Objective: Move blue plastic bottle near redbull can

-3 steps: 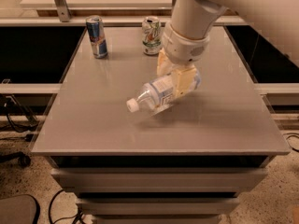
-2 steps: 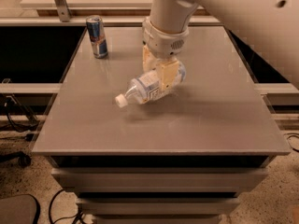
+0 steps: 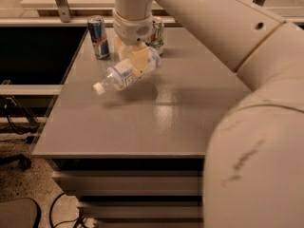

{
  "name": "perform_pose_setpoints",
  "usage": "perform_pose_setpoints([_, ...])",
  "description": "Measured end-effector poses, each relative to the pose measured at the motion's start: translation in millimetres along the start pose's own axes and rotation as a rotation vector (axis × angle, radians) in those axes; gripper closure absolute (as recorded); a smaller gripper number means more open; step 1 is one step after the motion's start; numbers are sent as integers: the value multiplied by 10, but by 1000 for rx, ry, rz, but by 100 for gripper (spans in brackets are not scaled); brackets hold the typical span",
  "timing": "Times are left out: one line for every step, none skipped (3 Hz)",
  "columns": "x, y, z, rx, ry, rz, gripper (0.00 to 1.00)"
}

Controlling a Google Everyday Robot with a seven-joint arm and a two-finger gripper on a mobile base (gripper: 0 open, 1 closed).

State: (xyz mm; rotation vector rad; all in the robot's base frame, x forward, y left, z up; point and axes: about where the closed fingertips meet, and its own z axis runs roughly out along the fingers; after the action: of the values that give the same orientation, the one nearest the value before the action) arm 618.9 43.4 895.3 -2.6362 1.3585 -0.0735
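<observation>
The blue plastic bottle (image 3: 123,74) is clear with a white cap pointing down-left. It hangs tilted above the grey table (image 3: 142,122), casting a shadow below. My gripper (image 3: 135,61) is shut on the bottle's body from above, its cream fingers (image 3: 139,61) clasping the middle. The redbull can (image 3: 98,37), slim, blue and silver, stands upright at the table's far left corner, a short way up-left of the bottle.
A shorter white-and-green can (image 3: 156,34) stands at the back, just right of my wrist and partly hidden by it. My large cream arm (image 3: 247,103) fills the right side. The table's left edge drops to a floor with cables.
My gripper has carried the bottle left and toward the far edge of the table, closer to the redbull can. The bottle stays gripped and tilted.
</observation>
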Motion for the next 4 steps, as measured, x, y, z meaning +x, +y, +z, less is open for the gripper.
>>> perform_pose_setpoints([-117, -443, 0, 33, -7, -21, 100])
perform_pose_setpoints([-245, -781, 45, 57, -47, -53, 100])
perform_pose_setpoints([-335, -989, 129, 65, -81, -77, 100])
perform_pose_setpoints([-313, -1086, 239, 62, -99, -71, 100])
